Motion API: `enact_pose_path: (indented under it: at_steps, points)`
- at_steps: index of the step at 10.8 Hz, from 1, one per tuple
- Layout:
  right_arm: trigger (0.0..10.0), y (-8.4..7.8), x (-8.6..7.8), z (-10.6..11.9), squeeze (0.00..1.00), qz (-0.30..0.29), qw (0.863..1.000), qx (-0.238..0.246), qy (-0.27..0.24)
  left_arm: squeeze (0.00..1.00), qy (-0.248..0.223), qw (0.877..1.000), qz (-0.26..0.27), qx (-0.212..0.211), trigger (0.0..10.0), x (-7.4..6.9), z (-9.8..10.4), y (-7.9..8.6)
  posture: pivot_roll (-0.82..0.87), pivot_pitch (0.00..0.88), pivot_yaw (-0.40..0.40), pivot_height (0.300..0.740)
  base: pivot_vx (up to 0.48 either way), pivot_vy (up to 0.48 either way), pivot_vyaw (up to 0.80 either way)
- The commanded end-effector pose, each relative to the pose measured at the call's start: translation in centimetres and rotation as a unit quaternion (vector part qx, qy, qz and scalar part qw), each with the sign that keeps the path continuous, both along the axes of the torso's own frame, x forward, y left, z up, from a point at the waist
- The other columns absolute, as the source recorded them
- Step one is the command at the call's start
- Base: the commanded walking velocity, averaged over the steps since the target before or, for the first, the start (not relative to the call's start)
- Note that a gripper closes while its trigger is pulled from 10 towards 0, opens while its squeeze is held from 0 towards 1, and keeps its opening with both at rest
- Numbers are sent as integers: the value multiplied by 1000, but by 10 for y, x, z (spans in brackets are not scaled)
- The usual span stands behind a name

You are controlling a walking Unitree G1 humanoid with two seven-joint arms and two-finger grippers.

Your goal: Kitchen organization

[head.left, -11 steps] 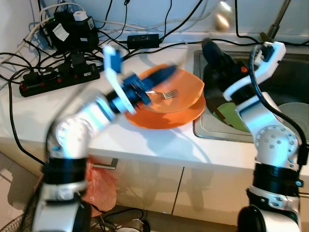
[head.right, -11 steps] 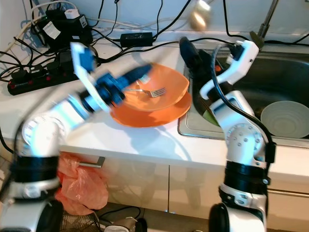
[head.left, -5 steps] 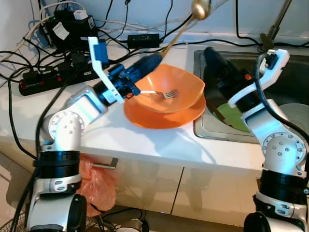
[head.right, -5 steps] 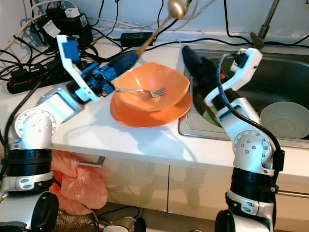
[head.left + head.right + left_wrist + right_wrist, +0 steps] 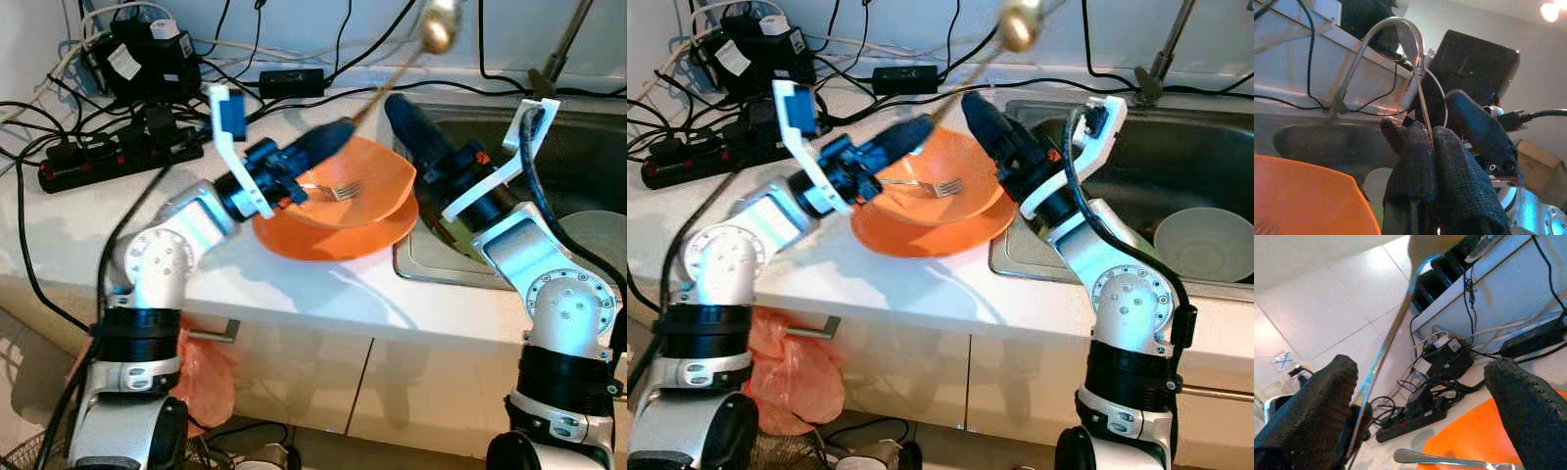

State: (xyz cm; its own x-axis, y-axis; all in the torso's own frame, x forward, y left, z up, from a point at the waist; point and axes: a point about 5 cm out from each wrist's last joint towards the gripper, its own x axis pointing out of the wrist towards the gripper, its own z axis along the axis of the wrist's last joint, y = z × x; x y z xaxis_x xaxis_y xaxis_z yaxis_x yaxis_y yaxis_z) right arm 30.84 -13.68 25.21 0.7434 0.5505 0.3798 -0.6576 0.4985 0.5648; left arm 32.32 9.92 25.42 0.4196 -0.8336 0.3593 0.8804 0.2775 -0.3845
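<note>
White counter (image 5: 323,294) runs across my view, with a wall behind it and pale cabinet doors (image 5: 294,377) below. At far left on the counter I see a tangle of black cables, a power strip (image 5: 118,157) and a black box of plugs (image 5: 147,64). An orange bag (image 5: 201,377) hangs under the counter edge.

My left gripper (image 5: 328,137) reaches in from the left over the counter. Its fingers (image 5: 1449,171) are pressed together on the thin handle of a spoon (image 5: 438,26), which slants up and right; the golden bowl of the spoon is blurred against the wall. In the left wrist view the handle rises from between the pads.

Just beside that gripper sits an orange bowl (image 5: 377,181) on an orange plate (image 5: 333,240), near the sink edge. A fork (image 5: 333,189) lies in the bowl, tines to the right.

My right gripper (image 5: 994,127) comes in from the right, above the rim of the bowl. In the right wrist view its fingers (image 5: 1312,406) stand wide apart, the spoon handle passing just by one of them; I cannot tell whether it touches.

To the right is the steel sink (image 5: 1205,147), with a tap (image 5: 1161,54) behind it. A pale bowl (image 5: 1205,240) rests in the basin. Something green (image 5: 460,240) lies in the sink, mostly hidden behind my right arm, so I cannot tell what it is.
</note>
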Motion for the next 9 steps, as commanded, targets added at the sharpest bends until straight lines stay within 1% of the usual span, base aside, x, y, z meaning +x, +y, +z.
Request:
enact_pose_path:
  at_steps: [1, 4, 7, 9]
  points:
    - [10000, 3, -5, 7, 0, 16, 1000, 2, -17, 0, 5, 1000, 2, 7, 0, 1, -4, 1, 61, 60, 57, 740, 0, 0, 0]
    - [10000, 4, -2, 8, 0, 15, 1000, 8, -15, 0, 6, 1000, -18, 8, 0, -3, -5, -3, 61, 63, 57, 740, 0, 0, 0]
    - [10000, 4, 7, 14, 0, 7, 1000, 20, -20, 0, 11, 998, -52, 17, 0, -12, -10, -2, 68, 63, 55, 740, 0, 0, 0]
    - [10000, 3, 12, 16, 0, 1, 999, 27, -21, 0, 11, 998, -61, 17, 0, -14, -11, -3, 68, 62, 55, 740, 0, 0, 0]
